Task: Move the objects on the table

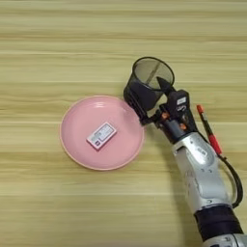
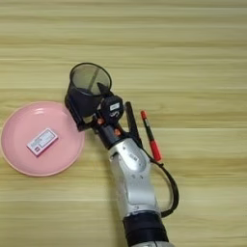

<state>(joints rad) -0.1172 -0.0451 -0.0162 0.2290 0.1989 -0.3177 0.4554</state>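
Right eye view shows the gripper (image 2: 90,107) clamped on the cup (image 2: 86,91): one black finger reaches inside the mouth, the other presses the outer wall on the side toward the plate (image 2: 19,159). The cup is tilted, its open mouth turned up toward the far edge of the table (image 2: 193,58), its base low beside the plate's right rim; whether the base touches the wood cannot be told. It is a black wire-mesh cylinder, see-through enough that the wood shows through its wall. The silver forearm (image 2: 132,176) runs from the near edge up to it.

Just right of the wrist lies the marker (image 2: 131,121), partly hidden by the arm, and beside it the pen (image 2: 150,136), red with a black middle; the two are close but apart, both pointing roughly toward the far edge.

Left of the cup, the pink plate sits flat, with the packet (image 1: 102,135) lying a little askew near its middle, white with red marks.

Bare planks run wide along the far edge and over the whole right side, and a broad strip by the near left corner is open too.
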